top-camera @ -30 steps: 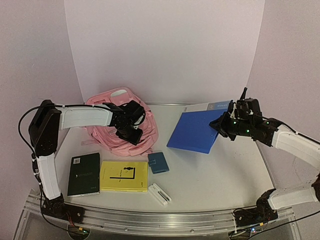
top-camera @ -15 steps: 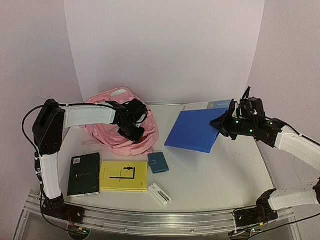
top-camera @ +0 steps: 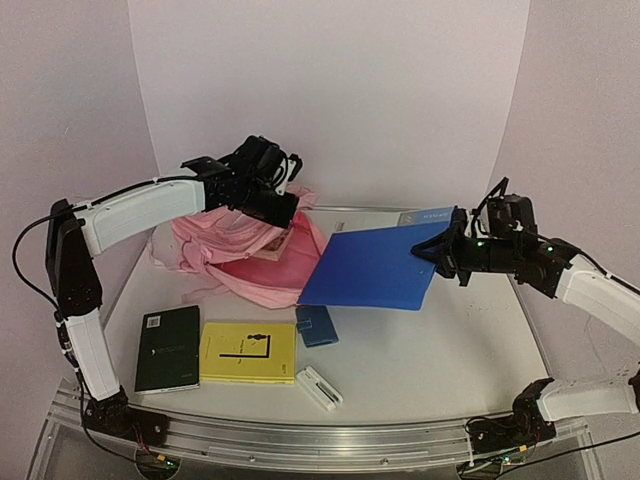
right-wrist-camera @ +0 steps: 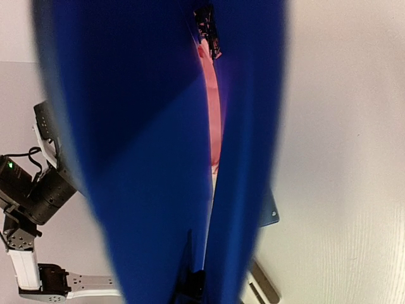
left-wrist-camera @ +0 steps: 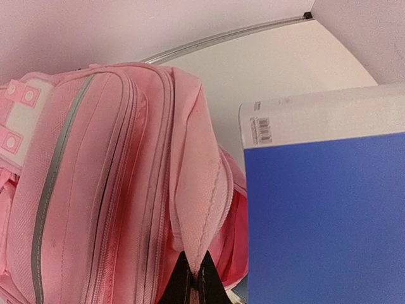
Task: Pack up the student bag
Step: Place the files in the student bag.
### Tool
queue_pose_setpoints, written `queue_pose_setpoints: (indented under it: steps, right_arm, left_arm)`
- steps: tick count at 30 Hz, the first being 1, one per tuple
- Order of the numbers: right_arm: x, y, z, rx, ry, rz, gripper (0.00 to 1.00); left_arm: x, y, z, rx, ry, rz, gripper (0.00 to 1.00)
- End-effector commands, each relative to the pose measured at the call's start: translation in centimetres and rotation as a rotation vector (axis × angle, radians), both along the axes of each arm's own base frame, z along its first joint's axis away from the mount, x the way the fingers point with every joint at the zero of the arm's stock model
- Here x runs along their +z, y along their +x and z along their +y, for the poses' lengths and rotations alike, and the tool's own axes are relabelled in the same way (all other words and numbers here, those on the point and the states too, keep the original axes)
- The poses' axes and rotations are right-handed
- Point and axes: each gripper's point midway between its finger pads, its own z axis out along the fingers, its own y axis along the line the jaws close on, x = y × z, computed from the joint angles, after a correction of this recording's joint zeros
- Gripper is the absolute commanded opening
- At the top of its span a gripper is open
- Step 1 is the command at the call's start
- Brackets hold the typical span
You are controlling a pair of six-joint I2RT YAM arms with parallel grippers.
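Left gripper: clamped on a fold of pink fabric at the rim of the student bag. In the left wrist view the dark fingertips are seen pinching that flap.
Student bag: at the rear left of the table, resting on it, its upper flap held up off the rest.
Right gripper: clenched on the right edge of the blue folder, which is held clear of the table.
Change, left side: a second ago the left jaws stood open low on the bag. They have since been closed and raised, so the flap has been drawn up and the mouth opened.
Change, right side: the folder has been carried leftward and laid flatter. Its leading corner is now just beside the lifted flap.
Meaning for the task: the opening is judged ready and insertion of the folder is judged the step in hand.
Unpacked: black notebook, yellow book, small blue case, white object.
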Motion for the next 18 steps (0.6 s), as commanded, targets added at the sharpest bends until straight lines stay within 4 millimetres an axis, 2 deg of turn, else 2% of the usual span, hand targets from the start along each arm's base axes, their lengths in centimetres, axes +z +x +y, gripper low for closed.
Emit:
queue_pose_setpoints:
  steps: [1,5,8,12,18]
  right_arm:
    - [3.3,-1.4,1.2,0.071,0.133,-0.034,0.00]
    - [2.6,-1.6,1.7,0.093,0.151,-0.013,0.00]
    - [3.1,-1.3,2.3,0.105,0.214,-0.024,0.00]
    - [3.6,-0.7,3.2,0.123,0.278,-0.038,0.00]
    - [3.9,1.1,3.7,0.100,0.272,-0.076,0.00]
  left_arm:
    - [9.4,-0.9,-2.8,-0.106,-0.206,-0.141,0.00]
    - [11.1,-3.2,-5.0,-0.243,-0.299,-0.117,0.00]
    - [12.0,-4.7,-5.9,-0.320,-0.352,-0.101,0.00]
    - [12.9,-6.4,-6.1,-0.386,-0.397,-0.078,0.00]
    - [12.8,-7.9,-6.2,-0.436,-0.422,-0.040,0.00]
